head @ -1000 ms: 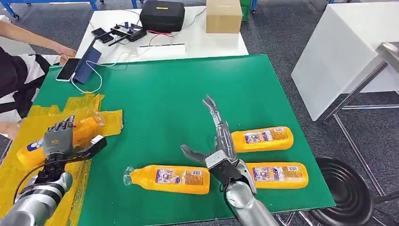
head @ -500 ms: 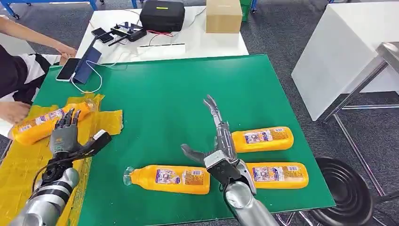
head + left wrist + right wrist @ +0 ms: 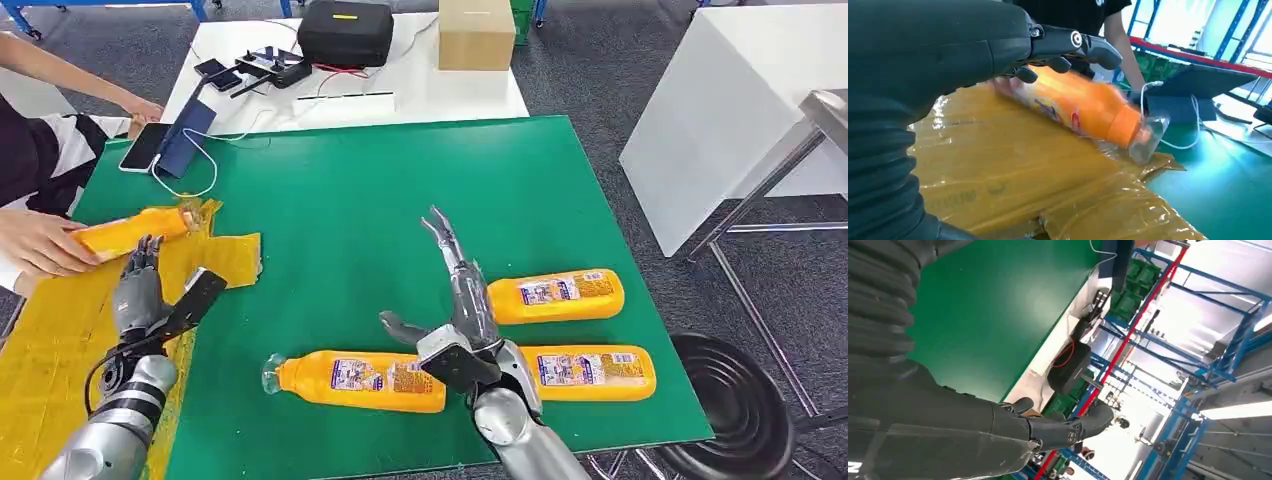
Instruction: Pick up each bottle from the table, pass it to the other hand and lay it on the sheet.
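Three orange bottles lie on the green table [image 3: 340, 190]: one [image 3: 360, 378] near the front, one [image 3: 555, 297] to the right, and one [image 3: 590, 368] at the front right. My right hand [image 3: 455, 300] is open above the table between them, fingers stretched forward, touching none. A fourth orange bottle [image 3: 130, 230] lies at the far end of the yellow sheet [image 3: 60, 340] with a person's hand [image 3: 45, 248] on it. My left hand [image 3: 150, 295] is open over the sheet, just short of that bottle [image 3: 1083, 107]. Its fingers [image 3: 1073, 42] hover above the bottle without gripping.
A person in a black-and-white striped sleeve [image 3: 45, 150] leans in at the far left. A phone [image 3: 143, 147] and a tablet with a white cable [image 3: 185, 135] sit at the table's far left corner. Behind is a white table with a black case [image 3: 345, 32] and a cardboard box [image 3: 475, 32].
The person's hand has drawn the orange bottle toward the sheet's far end. My left hand is still open and has shifted slightly right. The right hand has barely moved.
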Action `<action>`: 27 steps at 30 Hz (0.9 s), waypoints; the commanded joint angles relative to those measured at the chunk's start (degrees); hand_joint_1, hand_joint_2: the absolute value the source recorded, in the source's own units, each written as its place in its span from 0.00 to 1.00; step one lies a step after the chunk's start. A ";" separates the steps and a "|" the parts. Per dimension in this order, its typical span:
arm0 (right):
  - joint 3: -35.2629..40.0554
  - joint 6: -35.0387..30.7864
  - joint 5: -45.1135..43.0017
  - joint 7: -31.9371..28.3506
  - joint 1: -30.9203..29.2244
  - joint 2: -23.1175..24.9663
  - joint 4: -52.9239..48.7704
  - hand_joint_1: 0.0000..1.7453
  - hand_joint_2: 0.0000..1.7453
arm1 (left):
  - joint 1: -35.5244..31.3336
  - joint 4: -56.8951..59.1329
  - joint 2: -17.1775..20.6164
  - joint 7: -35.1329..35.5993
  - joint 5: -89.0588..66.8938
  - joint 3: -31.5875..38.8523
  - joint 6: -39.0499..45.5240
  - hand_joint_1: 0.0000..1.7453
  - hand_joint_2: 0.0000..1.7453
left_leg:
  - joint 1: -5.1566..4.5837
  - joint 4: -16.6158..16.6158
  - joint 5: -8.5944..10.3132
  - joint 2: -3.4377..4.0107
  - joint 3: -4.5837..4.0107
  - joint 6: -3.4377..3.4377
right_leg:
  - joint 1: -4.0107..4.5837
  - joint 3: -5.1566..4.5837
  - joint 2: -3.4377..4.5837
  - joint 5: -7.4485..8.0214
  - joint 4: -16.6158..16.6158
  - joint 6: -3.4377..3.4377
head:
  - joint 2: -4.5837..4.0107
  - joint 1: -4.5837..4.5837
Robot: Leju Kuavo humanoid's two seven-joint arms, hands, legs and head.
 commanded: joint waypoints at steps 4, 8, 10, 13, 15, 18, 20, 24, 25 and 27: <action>8.63 -0.41 20.62 6.75 -6.01 -3.71 5.33 0.00 1.00 | 3.81 -19.79 -9.34 -19.24 38.33 -4.91 -20.97 0.00 1.00 | 0.06 0.09 -0.09 -0.26 0.10 -0.01 | 0.05 0.22 -0.15 -0.10 0.00 0.02 | 0.00 0.00; 13.92 3.32 25.13 8.67 -8.79 -4.97 6.58 0.00 1.00 | 4.80 -24.10 -9.51 -17.78 43.03 -8.20 -22.64 0.00 1.00 | 0.11 0.12 -0.15 -0.14 0.13 -0.05 | 0.08 0.26 -0.03 -0.11 0.00 0.00 | 0.00 0.00; 15.72 5.43 25.16 9.42 -10.00 -6.23 6.64 0.00 1.00 | 4.87 -24.08 -9.47 -17.99 44.33 -8.77 -22.38 0.00 1.00 | 0.09 0.10 -0.14 -0.18 0.17 -0.06 | 0.07 0.28 -0.07 -0.13 0.02 -0.01 | 0.02 0.02; 16.43 7.21 23.67 9.30 -10.82 -7.60 7.00 0.00 1.00 | 4.87 -23.50 -9.53 -18.56 45.77 -8.96 -22.04 0.00 1.00 | 0.05 0.03 -0.08 -0.17 0.14 -0.05 | 0.03 0.24 -0.12 -0.07 -0.03 0.00 | 0.00 -0.02; 16.83 8.36 22.45 8.59 -11.08 -8.01 7.23 0.00 1.00 | 4.63 -22.87 -9.67 -18.83 46.13 -9.16 -21.92 0.00 1.00 | 0.05 0.03 -0.07 -0.18 0.12 -0.03 | 0.04 0.24 -0.12 -0.05 -0.04 0.01 | 0.00 0.00; 17.56 9.13 21.78 8.18 -11.43 -7.93 7.75 0.00 1.00 | 4.07 -22.01 -9.89 -19.07 46.39 -9.42 -21.57 0.00 1.00 | 0.07 0.06 -0.11 -0.21 0.19 -0.05 | 0.05 0.31 -0.12 -0.09 -0.02 0.01 | 0.00 0.00; 18.09 9.68 21.27 8.13 -11.53 -7.84 8.26 0.00 1.00 | 3.79 -21.62 -9.95 -19.15 46.57 -9.61 -21.31 0.00 1.00 | 0.07 0.05 -0.09 -0.23 0.16 -0.04 | 0.05 0.28 -0.15 -0.09 -0.02 0.00 | 0.00 0.00; 18.88 11.44 19.19 8.28 -11.54 -7.86 9.74 0.00 1.00 | 3.57 -20.91 -9.75 -19.12 47.19 -9.78 -20.86 0.00 1.00 | 0.04 0.01 -0.06 -0.18 0.13 -0.04 | 0.03 0.23 -0.14 -0.07 -0.04 0.00 | 0.00 0.00; 19.09 12.09 18.55 8.13 -11.67 -7.83 10.25 0.00 1.00 | 3.51 -20.73 -9.78 -19.15 47.37 -9.70 -20.78 0.00 1.00 | 0.07 0.02 -0.10 -0.22 0.20 -0.06 | 0.05 0.32 -0.15 -0.11 -0.04 -0.01 | 0.00 0.00; 19.91 13.50 17.05 7.70 -12.25 -8.00 11.92 0.00 1.00 | 3.24 -20.13 -9.66 -19.44 47.82 -9.63 -20.75 0.00 1.00 | 0.04 0.00 -0.06 -0.16 0.13 -0.05 | 0.03 0.22 -0.12 -0.06 -0.04 -0.01 | 0.00 0.00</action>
